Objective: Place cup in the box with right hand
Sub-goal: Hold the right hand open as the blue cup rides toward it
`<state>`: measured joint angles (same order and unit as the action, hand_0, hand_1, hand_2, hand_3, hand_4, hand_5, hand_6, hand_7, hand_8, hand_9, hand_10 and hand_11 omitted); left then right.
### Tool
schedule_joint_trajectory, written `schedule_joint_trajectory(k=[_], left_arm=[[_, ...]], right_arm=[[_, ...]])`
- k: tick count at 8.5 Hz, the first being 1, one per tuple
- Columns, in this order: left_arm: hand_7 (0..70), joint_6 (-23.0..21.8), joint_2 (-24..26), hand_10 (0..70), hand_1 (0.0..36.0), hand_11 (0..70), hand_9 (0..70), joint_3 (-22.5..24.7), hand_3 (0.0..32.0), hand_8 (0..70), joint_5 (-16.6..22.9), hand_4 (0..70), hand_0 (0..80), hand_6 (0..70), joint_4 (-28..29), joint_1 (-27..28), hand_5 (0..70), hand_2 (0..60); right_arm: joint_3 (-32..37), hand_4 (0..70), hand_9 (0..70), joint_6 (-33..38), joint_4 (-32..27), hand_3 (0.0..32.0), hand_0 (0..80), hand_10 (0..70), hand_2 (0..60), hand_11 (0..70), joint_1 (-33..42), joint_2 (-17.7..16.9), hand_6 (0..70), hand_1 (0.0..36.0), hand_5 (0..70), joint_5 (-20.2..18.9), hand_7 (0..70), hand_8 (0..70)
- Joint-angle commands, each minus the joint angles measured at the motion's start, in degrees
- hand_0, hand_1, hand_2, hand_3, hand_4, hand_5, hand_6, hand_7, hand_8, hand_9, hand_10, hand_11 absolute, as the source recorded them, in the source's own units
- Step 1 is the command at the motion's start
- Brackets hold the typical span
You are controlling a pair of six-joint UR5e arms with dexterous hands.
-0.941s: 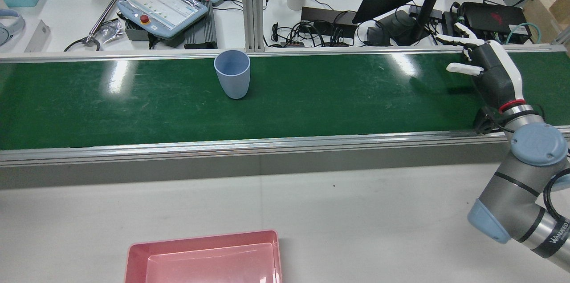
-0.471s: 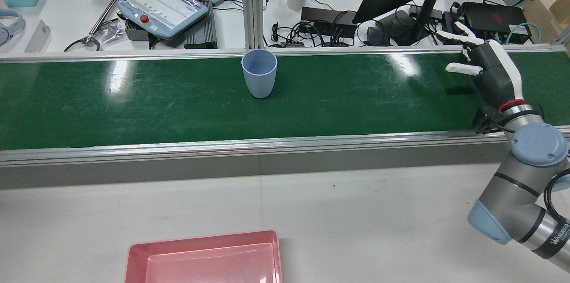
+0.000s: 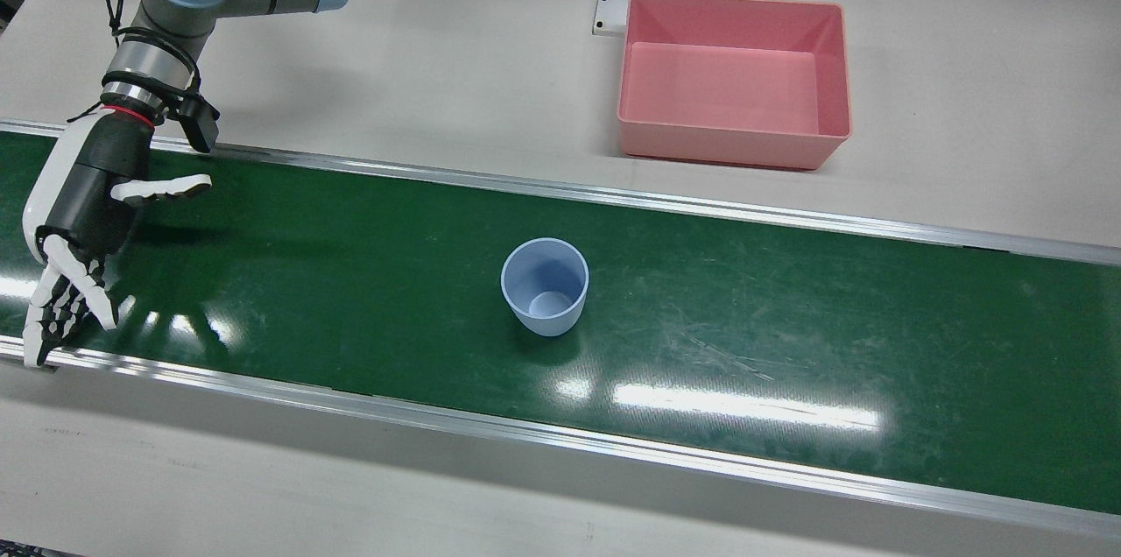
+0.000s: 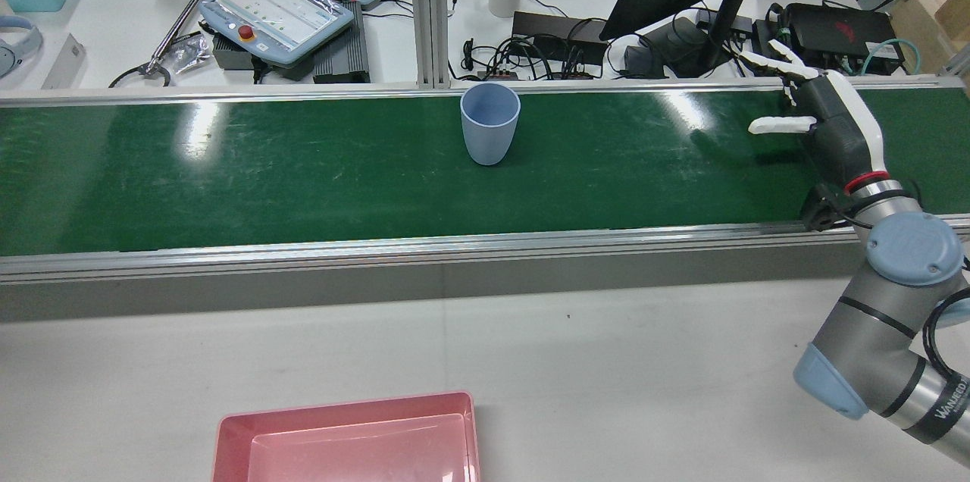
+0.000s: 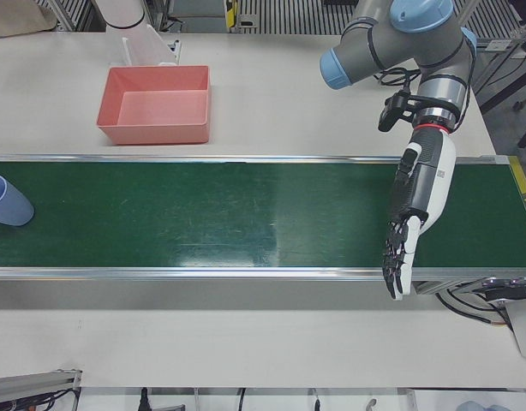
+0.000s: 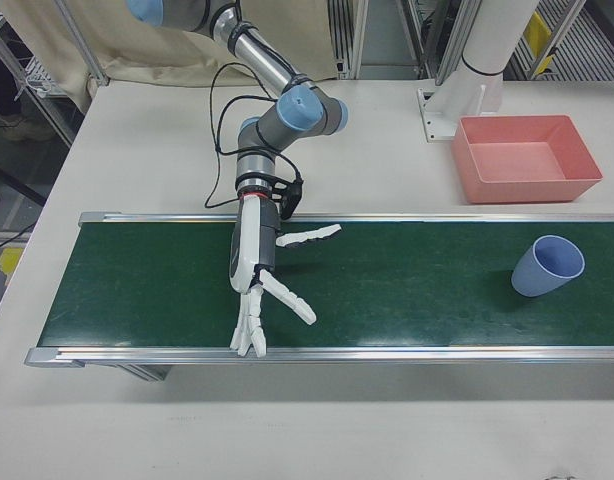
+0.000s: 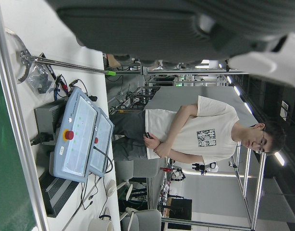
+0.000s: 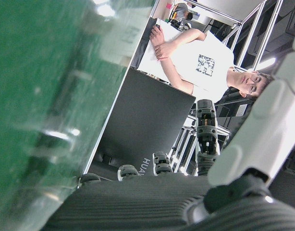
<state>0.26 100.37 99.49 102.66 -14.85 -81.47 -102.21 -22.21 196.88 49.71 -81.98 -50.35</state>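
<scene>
Carried along the green belt [image 4: 303,164], the blue cup [image 4: 489,123] is now found nearer the right hand [image 4: 822,118], though still well apart from it, upright around the middle of the belt's width. That hand is held spread wide and empty above the belt. The pink box [image 4: 348,440] sits empty on the desk [image 4: 606,376]. "WANEED" is partly legible on the arm; a monitor back in the right hand view appears marked "HUA".

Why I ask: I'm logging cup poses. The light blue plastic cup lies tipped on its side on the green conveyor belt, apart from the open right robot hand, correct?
Not quite: the light blue plastic cup stands upright, mouth up, as the rear view shows. It is on the green conveyor belt, apart from the open right robot hand.
</scene>
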Motion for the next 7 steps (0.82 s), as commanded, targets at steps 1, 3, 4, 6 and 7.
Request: schedule_joint_trajectory(k=[1,3,4,6,7], left_arm=[[0.0,0.0,0.0,0.0,0.0,0.0,0.0,0.0,0.0,0.0,0.0,0.0,0.0,0.0,0.0,0.0,0.0,0.0],[0.0,0.0,0.0,0.0,0.0,0.0,0.0,0.0,0.0,0.0,0.0,0.0,0.0,0.0,0.0,0.0,0.0,0.0],[0.0,0.0,0.0,0.0,0.0,0.0,0.0,0.1,0.0,0.0,0.0,0.0,0.0,0.0,0.0,0.0,0.0,0.0],[0.0,0.0,0.0,0.0,0.0,0.0,0.0,0.0,0.0,0.0,0.0,0.0,0.0,0.0,0.0,0.0,0.0,0.0],[0.0,0.0,0.0,0.0,0.0,0.0,0.0,0.1,0.0,0.0,0.0,0.0,0.0,0.0,0.1,0.0,0.0,0.0]], right_arm=[[-0.5,24.5,2.0,-0.4,0.1,20.2,46.0,0.0,0.0,0.0,-0.9,0.1,0.2,0.2,1.5,0.0,13.6,1.1],[-1.3,25.4,2.1,-0.4,0.2,21.0,46.4,0.0,0.0,0.0,-1.0,-0.1,0.1,1.0,1.5,0.0,13.9,0.8],[-1.4,25.5,2.1,-0.4,0.2,21.2,46.5,0.0,0.0,0.0,-1.0,-0.1,0.1,0.8,1.5,0.0,14.0,0.7],[-2.2,27.1,2.3,-0.6,0.3,21.2,46.6,0.0,0.0,0.0,-1.8,-0.2,0.1,0.8,1.4,0.0,14.3,0.6],[-2.7,27.9,2.4,-0.6,0.5,21.0,46.6,0.0,0.0,0.0,-2.3,-0.2,0.1,0.9,1.3,0.0,14.6,0.5]])
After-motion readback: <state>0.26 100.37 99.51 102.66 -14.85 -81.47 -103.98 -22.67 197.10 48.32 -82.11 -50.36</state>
